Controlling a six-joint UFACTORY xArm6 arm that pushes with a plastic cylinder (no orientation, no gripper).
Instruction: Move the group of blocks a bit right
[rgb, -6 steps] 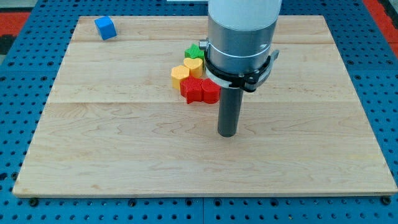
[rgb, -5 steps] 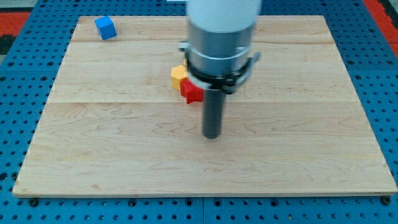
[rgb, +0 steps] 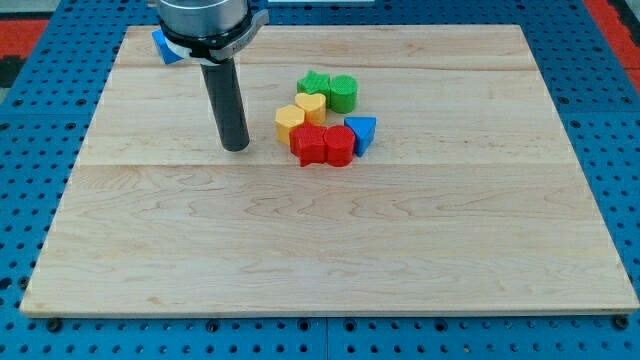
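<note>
My tip (rgb: 236, 147) rests on the worktop (rgb: 330, 250), to the view's left of the cluster and near it, not touching any block; a strip of bare wood shows between tip and the nearest yellow block (rgb: 289, 121). No hand on this arm, only the rod, so nothing spread or pinching to report

Cluster, placed from that yellow block:
- second yellow block (rgb: 312, 106) just up and right, touching
- green block (rgb: 314, 84) and green cylinder (rgb: 343, 92) further up and right, side by side
- two red blocks (rgb: 309, 145) (rgb: 339, 146) just below and right, touching each other
- blue triangular block (rgb: 361, 133) right of the reds, touching the nearer one

A blue cube (rgb: 163, 46) sits well apart at upper left, partly behind the arm; probably not part of the group

Judgement on doing the push well: the tip sits level with the cluster's lower rows, so a straight push right would meet the yellow or left red first and may shear those off from the greens. Better to aim at the cluster's middle height, go slow, keep the stroke short since only a bit is asked, then nudge any stragglers separately
</note>
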